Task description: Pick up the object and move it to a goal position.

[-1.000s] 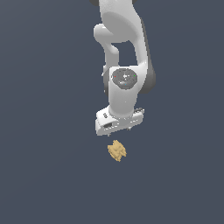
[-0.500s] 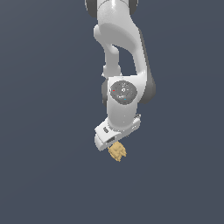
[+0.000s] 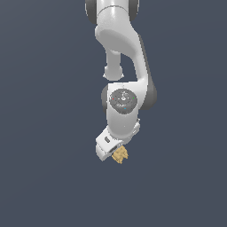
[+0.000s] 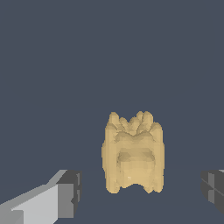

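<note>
The dark grey-blue surface [image 3: 44, 177] fills both views and is plain throughout. The white arm [image 3: 119, 40] descends from the upper edge of the exterior view, with its round wrist joint [image 3: 123, 99] facing the camera and the hand tilted down toward the exterior view's left. The gripper [image 4: 142, 194] is spread wide: in the wrist view one dark finger pad [image 4: 70, 192] sits to one side of the object and the other pad [image 4: 214, 190] well off on the opposite side, neither touching it. The object [image 3: 120, 154], a small tan-yellow ridged chunk, lies on the surface between the fingers, directly beneath the hand, nearer the first pad, and nothing is gripped.
</note>
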`<action>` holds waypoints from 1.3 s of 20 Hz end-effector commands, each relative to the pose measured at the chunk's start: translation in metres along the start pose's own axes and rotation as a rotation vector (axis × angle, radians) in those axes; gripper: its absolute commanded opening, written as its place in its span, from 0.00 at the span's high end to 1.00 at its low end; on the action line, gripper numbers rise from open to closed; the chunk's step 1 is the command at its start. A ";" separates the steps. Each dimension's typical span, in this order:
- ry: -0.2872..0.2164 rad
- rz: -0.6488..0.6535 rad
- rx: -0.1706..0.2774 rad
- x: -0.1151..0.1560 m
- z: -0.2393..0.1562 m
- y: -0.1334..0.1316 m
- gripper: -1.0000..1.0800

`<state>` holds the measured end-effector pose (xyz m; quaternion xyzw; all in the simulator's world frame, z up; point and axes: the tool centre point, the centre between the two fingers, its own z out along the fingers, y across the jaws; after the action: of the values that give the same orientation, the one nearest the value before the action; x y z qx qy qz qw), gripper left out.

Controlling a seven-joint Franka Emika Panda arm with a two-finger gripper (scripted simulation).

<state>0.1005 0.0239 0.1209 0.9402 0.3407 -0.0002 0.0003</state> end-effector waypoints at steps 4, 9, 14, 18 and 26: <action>0.000 -0.012 0.000 0.001 0.001 0.001 0.04; 0.000 -0.013 0.000 0.001 0.012 0.001 0.04; 0.001 -0.016 0.000 0.000 0.040 0.001 0.04; 0.001 -0.017 0.000 0.000 0.052 0.001 0.04; 0.001 -0.017 0.000 0.002 0.051 0.001 1.00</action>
<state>0.1025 0.0237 0.0697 0.9373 0.3485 -0.0001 -0.0001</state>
